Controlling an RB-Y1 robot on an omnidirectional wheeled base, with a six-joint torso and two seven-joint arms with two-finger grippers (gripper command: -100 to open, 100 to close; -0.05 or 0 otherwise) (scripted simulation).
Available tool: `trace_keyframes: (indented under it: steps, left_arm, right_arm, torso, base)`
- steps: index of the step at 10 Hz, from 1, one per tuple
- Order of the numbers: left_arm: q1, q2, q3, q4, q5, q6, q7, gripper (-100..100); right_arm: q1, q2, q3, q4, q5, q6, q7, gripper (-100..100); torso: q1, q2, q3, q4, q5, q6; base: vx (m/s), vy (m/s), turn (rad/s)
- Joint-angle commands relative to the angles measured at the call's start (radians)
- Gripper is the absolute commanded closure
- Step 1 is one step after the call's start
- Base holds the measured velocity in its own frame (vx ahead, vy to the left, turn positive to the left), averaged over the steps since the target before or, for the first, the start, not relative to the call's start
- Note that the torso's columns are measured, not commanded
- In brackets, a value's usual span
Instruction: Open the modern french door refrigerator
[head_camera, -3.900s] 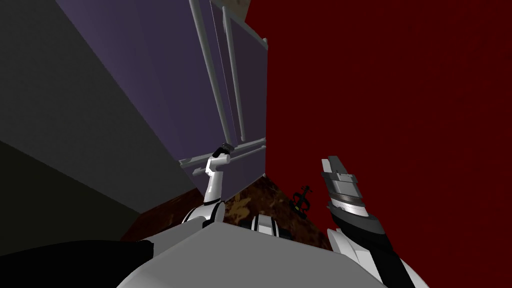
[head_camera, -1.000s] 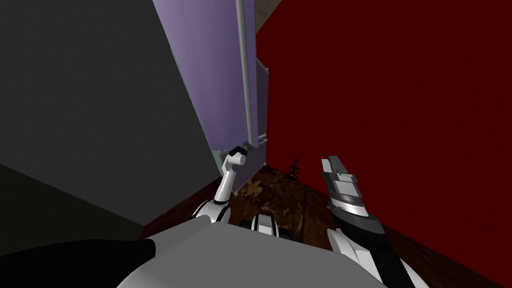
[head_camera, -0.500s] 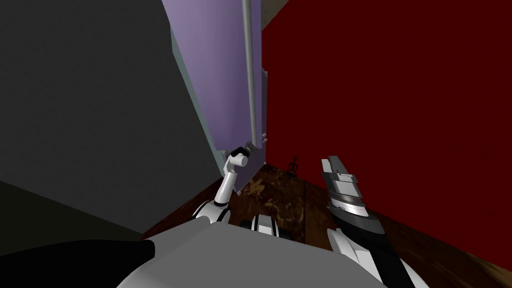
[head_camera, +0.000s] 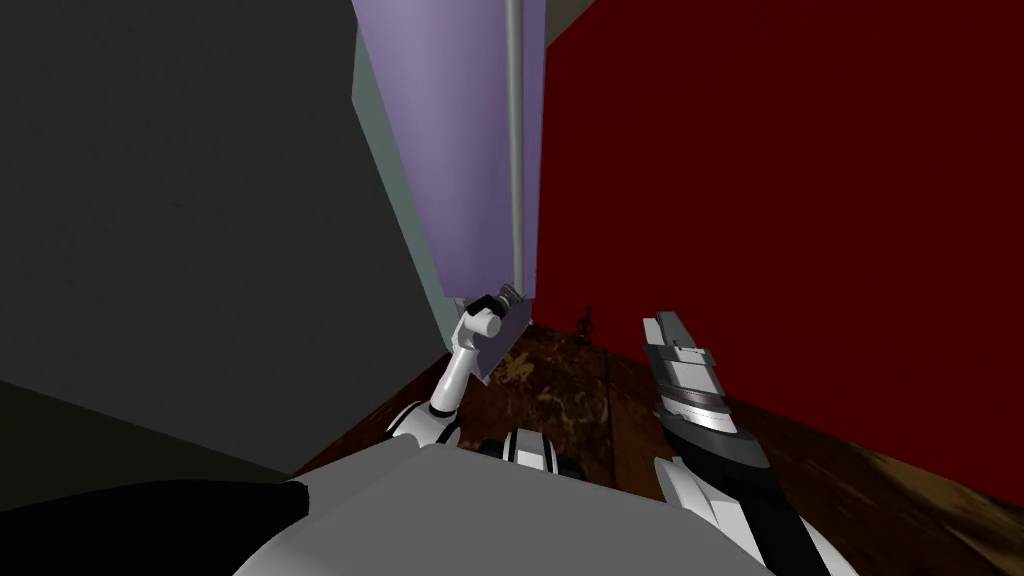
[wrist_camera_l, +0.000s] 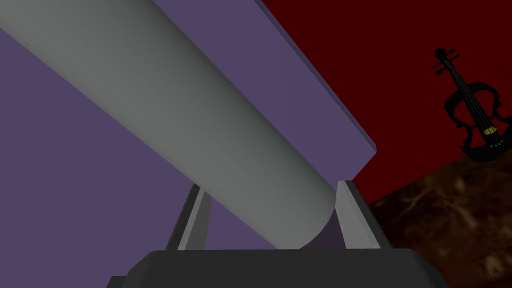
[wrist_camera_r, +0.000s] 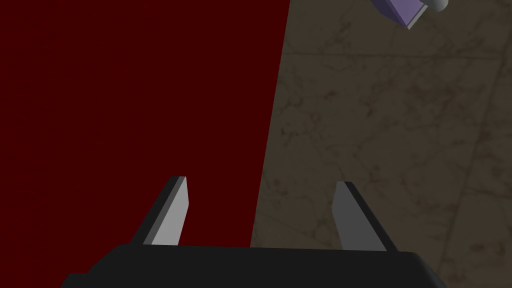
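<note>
Pinching the lower end of the grey handle (wrist_camera_l: 200, 125) on the purple fridge door (head_camera: 450, 130) with the left jaws, mid-frame. Holding the right jaws spread, lower right.

Carrying surface: floor (head_camera: 570, 400).
Finish: dark brown, mottled with lighter tan patches.
Right boundary: red wall (head_camera: 780, 200), which meets the floor along one straight line.
Left boundary: dark grey panel (head_camera: 200, 220), whose foot runs along the floor's edge.
Item 1: violin (wrist_camera_l: 472, 110), black with a small yellow detail, standing upright at the foot of the red wall.
Item 2: refrigerator (head_camera: 450, 150), purple. Its lower corner comes down to the floor at the far end, apart from the violin.
</note>
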Motion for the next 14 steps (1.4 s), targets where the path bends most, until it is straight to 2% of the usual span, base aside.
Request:
trace_keyframes:
  steps: [1, 2, 3, 7, 8, 10, 11, 12, 14]
  left_arm:
    - [-0.067, 0.004, 0.044, 0.073, -0.034, -0.005, 0.012, -100]
    - [-0.094, 0.005, 0.066, 0.109, -0.052, -0.007, 0.018, -100]
    - [-0.101, 0.005, 0.066, 0.109, -0.052, -0.007, 0.018, -100]
    - [-0.230, 0.012, 0.155, 0.242, -0.120, -0.016, 0.042, -100]
    - [-0.235, 0.012, 0.155, 0.255, -0.120, -0.016, 0.042, -100]
    - [-0.300, 0.016, 0.199, 0.328, -0.155, -0.021, 0.054, -100]
    - [-0.302, 0.016, 0.199, 0.328, -0.155, -0.021, 0.054, -100]
    - [-0.333, 0.018, 0.221, 0.364, -0.172, -0.023, 0.060, -100]
    - [-0.321, 0.018, 0.214, 0.384, -0.164, -0.024, 0.056, -100]
  right_arm:
    - [0.000, 0.000, 0.000, 0.000, 0.000, 0.000, 0.000, 0]
    - [0.000, 0.000, 0.000, 0.000, 0.000, 0.000, 0.000, 0]
    - [0.000, 0.000, 0.000, 0.000, 0.000, 0.000, 0.000, 0]
    - [0.000, 0.000, 0.000, 0.000, 0.000, 0.000, 0.000, 0]
    - [0.000, 0.000, 0.000, 0.000, 0.000, 0.000, 0.000, 0]
    - [0.000, 0.000, 0.000, 0.000, 0.000, 0.000, 0.000, 0]
    - [0.000, 0.000, 0.000, 0.000, 0.000, 0.000, 0.000, 0]
    - [0.000, 0.000, 0.000, 0.000, 0.000, 0.000, 0.000, 0]
    - [0.000, 0.000, 0.000, 0.000, 0.000, 0.000, 0.000, 0]
  torso:
    - [-0.004, -0.005, -0.003, -0.002, -0.001, 0.000]
    - [-0.006, -0.009, -0.006, -0.003, -0.001, -0.001]
    - [-0.004, -0.011, -0.008, -0.001, -0.002, 0.001]
    - [0.003, 0.003, 0.001, 0.003, 0.001, -0.002]
    - [0.003, 0.006, 0.004, 0.005, 0.001, -0.003]
    - [0.004, 0.006, 0.004, 0.006, 0.001, -0.005]
    - [0.004, 0.006, 0.004, 0.008, 0.001, -0.004]
    - [0.003, 0.006, 0.004, 0.008, 0.000, -0.005]
    - [0.001, 0.008, 0.005, 0.010, -0.001, -0.004]
  base:
    - [-0.077, 0.045, -0.196]
    - [-0.100, 0.030, -0.225]
    - [-0.067, 0.023, -0.089]
    - [-0.082, 0.053, -0.211]
    - [-0.081, 0.049, -0.084]
    - [-0.089, 0.038, -0.161]
    - [-0.065, 0.032, -0.103]
    - [-0.080, 0.032, -0.149]
    - [-0.041, 0.014, -0.044]
